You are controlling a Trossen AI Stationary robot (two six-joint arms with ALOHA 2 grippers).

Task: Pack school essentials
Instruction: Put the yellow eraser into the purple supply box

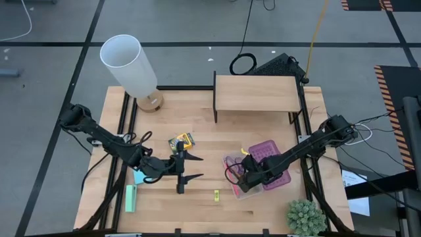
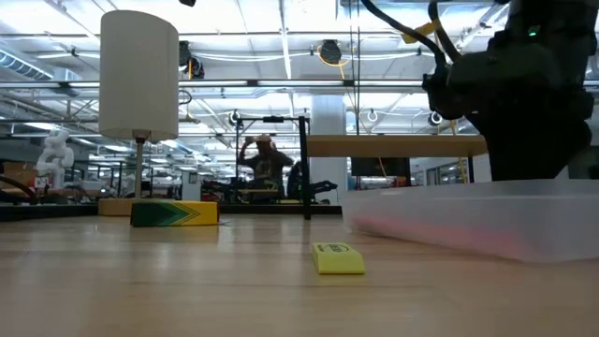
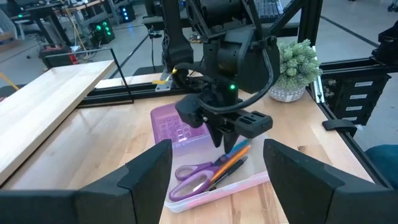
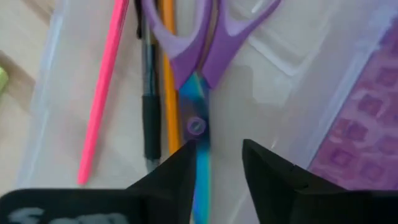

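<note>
While the right gripper (image 4: pixel 214 163) hangs parted over the scissors (image 4: pixel 198 56), the case (image 1: pixel 281 176) is half-packed.
Left gripper (image 1: pixel 191 167), spread and empty, likely fetches the crayon box (image 1: pixel 182 140) next.

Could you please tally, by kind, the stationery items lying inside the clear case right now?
Scissors: 1, the purple-handled scissors
Pens: 1, the black pen
Pencils: 2, the pink pencil and the orange pencil
Total: 4
</note>
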